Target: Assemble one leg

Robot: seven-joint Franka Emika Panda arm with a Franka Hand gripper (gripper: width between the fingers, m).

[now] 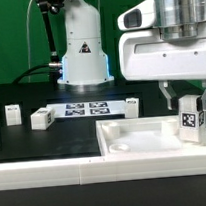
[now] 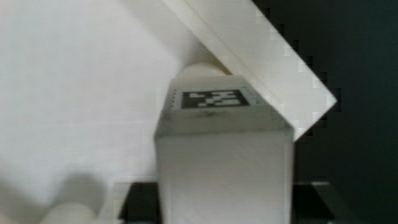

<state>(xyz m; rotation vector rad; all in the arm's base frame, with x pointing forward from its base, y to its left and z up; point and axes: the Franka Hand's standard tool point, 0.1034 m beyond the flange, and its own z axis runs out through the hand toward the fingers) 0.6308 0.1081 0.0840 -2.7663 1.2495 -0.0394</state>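
My gripper [image 1: 188, 102] is shut on a leg [image 1: 190, 118], a small white block with a black-and-white tag on its face. I hold it upright over the right part of the large white square panel [image 1: 144, 140], close to its right rim. In the wrist view the leg [image 2: 217, 140] fills the middle between my fingers and its far end meets a corner of the panel's raised rim [image 2: 267, 60]. Whether the leg touches the panel floor I cannot tell.
Three more white legs lie on the black table: one at the exterior view's left [image 1: 12, 114], one beside it [image 1: 42, 118], one behind the panel [image 1: 132, 107]. The marker board [image 1: 87, 108] lies in front of the robot base [image 1: 84, 52].
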